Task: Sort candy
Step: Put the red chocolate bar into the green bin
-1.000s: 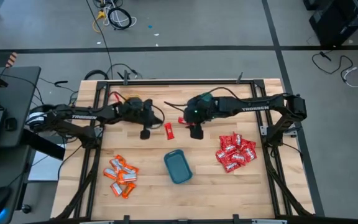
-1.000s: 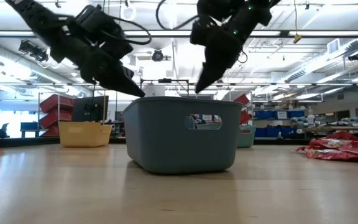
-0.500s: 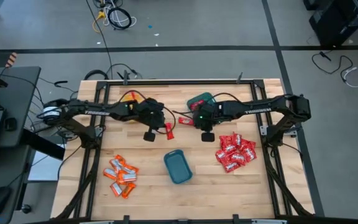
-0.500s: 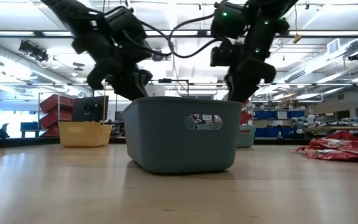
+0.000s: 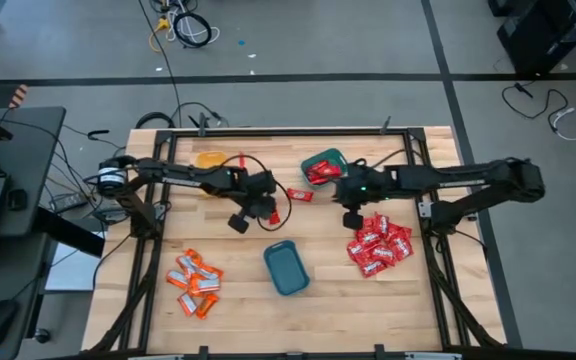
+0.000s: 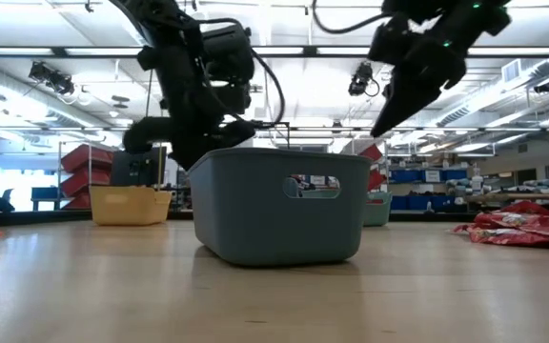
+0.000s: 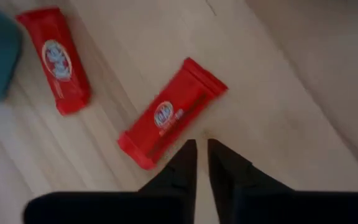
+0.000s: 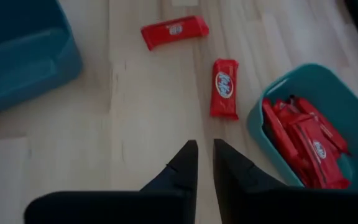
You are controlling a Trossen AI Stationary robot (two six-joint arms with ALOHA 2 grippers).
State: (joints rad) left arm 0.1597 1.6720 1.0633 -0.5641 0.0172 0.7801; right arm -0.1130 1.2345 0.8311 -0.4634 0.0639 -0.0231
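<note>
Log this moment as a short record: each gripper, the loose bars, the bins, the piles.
left gripper: shut, empty, over the table beside a red bar
right gripper: shut, empty, near the filled teal bin
loose bars: two on the wood
empty teal bin: table centre
orange packets: left pile
red packets: right pile

Both arms are dark, nearly black, built from slim tube links between bulkier rounded joints. The left arm (image 5: 183, 176) and the right arm (image 5: 448, 178) each carry pale lettering along the forearm link, reading TROSSEN. A small green light glows on the right arm's wrist housing (image 5: 361, 186). Black cables loop loosely beside the wrists. The left gripper (image 7: 202, 163) and right gripper (image 8: 204, 163) each end in two matte black, tapering fingers.
</note>
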